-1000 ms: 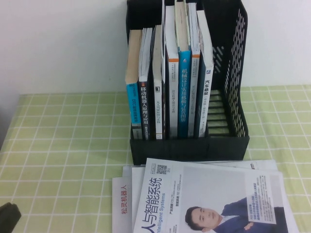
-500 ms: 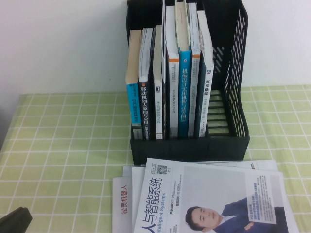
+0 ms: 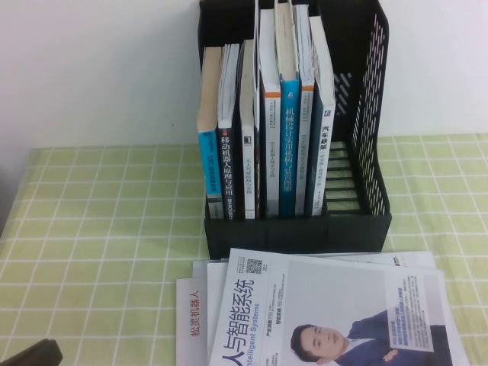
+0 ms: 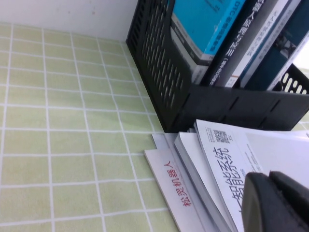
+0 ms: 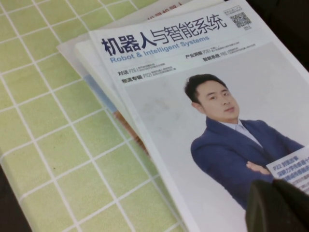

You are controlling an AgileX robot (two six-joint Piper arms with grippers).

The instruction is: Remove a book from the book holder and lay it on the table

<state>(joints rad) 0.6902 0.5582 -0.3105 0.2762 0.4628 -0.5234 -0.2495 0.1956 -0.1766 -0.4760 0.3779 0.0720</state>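
The book (image 3: 328, 313), a white magazine with a black title and a portrait of a dark-suited man, lies flat on the green checked table (image 3: 99, 229), on top of a small pile in front of the black book holder (image 3: 297, 229). My left gripper (image 4: 268, 181) is shut and empty, hovering well above the table, left of the book. In the high view only a dark piece of it (image 3: 34, 354) shows at the bottom left corner. My right gripper (image 5: 273, 186) is shut with nothing in it, above the book's cover (image 5: 203, 111) near the portrait. It is outside the high view.
Several thick upright books (image 3: 263, 130) fill the holder's left slots; its right slot (image 3: 354, 152) is empty. Under the book lie other white magazines, one with red lettering (image 3: 192, 316). A white wall stands behind the holder. Green cloth spreads to the left.
The dark piece of my left gripper at the bottom left of the high view has slid a little right and lower. The book and holder have not moved.
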